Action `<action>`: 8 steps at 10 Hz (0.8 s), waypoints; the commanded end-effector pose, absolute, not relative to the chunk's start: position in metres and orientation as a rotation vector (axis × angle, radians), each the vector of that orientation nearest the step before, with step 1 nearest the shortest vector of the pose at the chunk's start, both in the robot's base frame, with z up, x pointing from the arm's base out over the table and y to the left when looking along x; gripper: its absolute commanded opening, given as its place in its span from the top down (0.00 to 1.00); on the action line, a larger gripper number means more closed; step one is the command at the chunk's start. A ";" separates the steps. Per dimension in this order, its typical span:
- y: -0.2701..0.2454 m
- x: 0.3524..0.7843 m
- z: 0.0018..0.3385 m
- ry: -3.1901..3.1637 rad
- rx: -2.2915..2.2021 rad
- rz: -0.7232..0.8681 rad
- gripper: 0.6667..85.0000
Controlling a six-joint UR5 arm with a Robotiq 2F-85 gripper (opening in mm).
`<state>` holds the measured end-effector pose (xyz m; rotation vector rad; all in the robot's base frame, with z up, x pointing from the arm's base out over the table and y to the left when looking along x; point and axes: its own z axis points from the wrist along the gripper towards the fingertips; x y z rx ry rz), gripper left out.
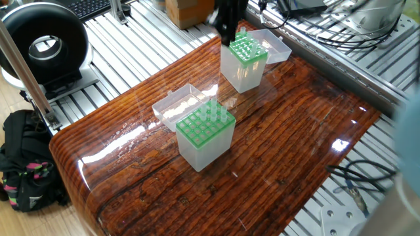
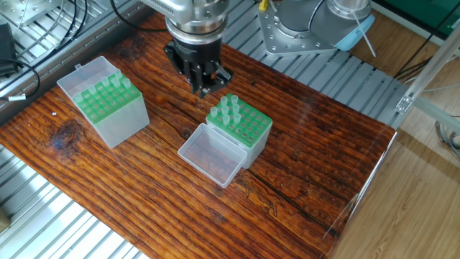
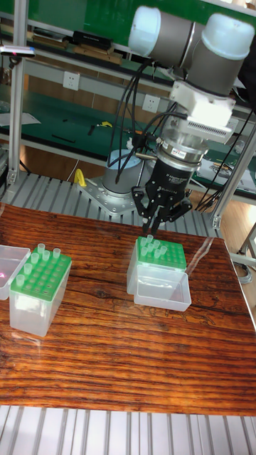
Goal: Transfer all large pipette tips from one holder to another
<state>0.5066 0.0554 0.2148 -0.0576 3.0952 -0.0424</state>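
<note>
Two clear holders with green racks stand on the wooden table. The left holder (image 2: 111,108) has a few large pipette tips (image 2: 108,88) along its edges. The right holder (image 2: 239,126) carries only several tips (image 2: 228,108) at its far left corner. My gripper (image 2: 203,88) hangs just above that corner, seen from the front as gripper (image 3: 150,231) over the right holder (image 3: 160,266). Its fingers are drawn together, and a pale tip (image 3: 149,239) shows just below them. In one fixed view the gripper (image 1: 226,38) is a dark shape at the top, and the right holder (image 1: 205,134) is nearer.
The right holder's open lid (image 2: 210,155) lies flat in front of it. The left holder's lid (image 2: 80,72) stands open behind it. Aluminium rails (image 2: 65,216) and cables (image 2: 14,68) border the table. The arm's base (image 2: 309,29) sits behind. A black round device (image 1: 42,49) stands beyond one end.
</note>
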 end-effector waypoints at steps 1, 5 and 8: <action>0.071 0.505 0.200 3.069 0.021 0.052 0.73; 0.071 0.492 0.184 3.088 0.157 0.008 0.73; 0.076 0.498 0.187 3.068 0.152 0.030 0.71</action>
